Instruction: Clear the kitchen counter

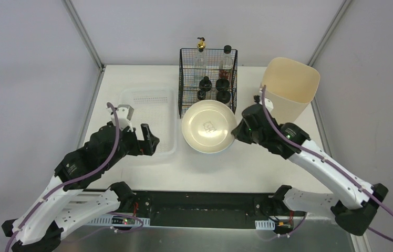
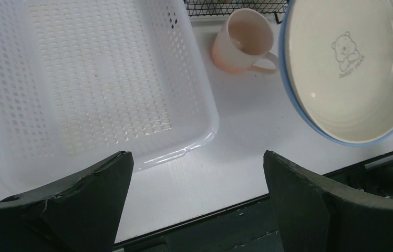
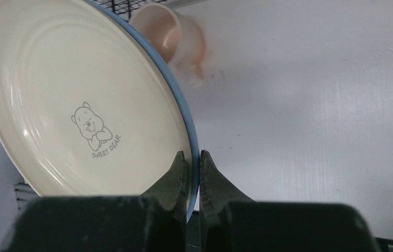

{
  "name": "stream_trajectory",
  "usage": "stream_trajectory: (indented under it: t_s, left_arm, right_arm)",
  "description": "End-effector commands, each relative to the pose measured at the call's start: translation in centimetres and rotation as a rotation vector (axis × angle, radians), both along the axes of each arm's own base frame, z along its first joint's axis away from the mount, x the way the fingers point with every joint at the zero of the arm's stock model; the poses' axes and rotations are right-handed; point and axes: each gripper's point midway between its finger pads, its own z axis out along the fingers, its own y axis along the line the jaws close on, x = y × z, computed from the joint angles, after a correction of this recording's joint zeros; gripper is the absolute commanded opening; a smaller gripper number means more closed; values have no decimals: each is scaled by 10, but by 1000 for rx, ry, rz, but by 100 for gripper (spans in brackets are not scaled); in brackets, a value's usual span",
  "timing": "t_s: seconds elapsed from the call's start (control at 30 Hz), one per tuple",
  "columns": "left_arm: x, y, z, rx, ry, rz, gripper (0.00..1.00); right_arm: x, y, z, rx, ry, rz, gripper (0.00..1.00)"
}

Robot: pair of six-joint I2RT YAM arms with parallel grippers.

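My right gripper [image 1: 238, 131] [image 3: 193, 157] is shut on the blue rim of a cream plate [image 1: 208, 126] [image 3: 79, 100] with a bear print, holding it tilted above the white kitchen counter [image 1: 247, 163] [image 3: 315, 105]. The plate also shows in the left wrist view [image 2: 347, 68]. A pink mug [image 2: 241, 42] [image 3: 176, 34] lies on the counter beneath and behind the plate, hidden in the top view. My left gripper [image 1: 150, 140] [image 2: 197, 173] is open and empty, over the counter's near edge by the corner of the white perforated tray [image 1: 147, 118] [image 2: 89, 79].
A black wire rack [image 1: 207, 79] with bottles stands at the back centre. A tall cream bin [image 1: 289, 86] stands at the back right, close behind my right wrist. The counter's near edge meets a black rail [image 1: 199, 202].
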Motion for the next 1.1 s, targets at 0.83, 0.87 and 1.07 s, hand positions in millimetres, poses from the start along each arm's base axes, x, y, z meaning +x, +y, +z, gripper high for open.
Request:
stream_trajectory:
  t_s: [0.83,0.87,1.07]
  left_arm:
    - [-43,21,-23,-194,-141,-90,99]
    - [-43,22,-23,-192,-144,-87,99]
    - [-43,20,-26,-185,-133,-92,99]
  right_arm:
    - [122,294,12,151,-25,155,0]
    - [125,295,6,149,-21,141,0]
    - [142,304,-20,185,2,56,0]
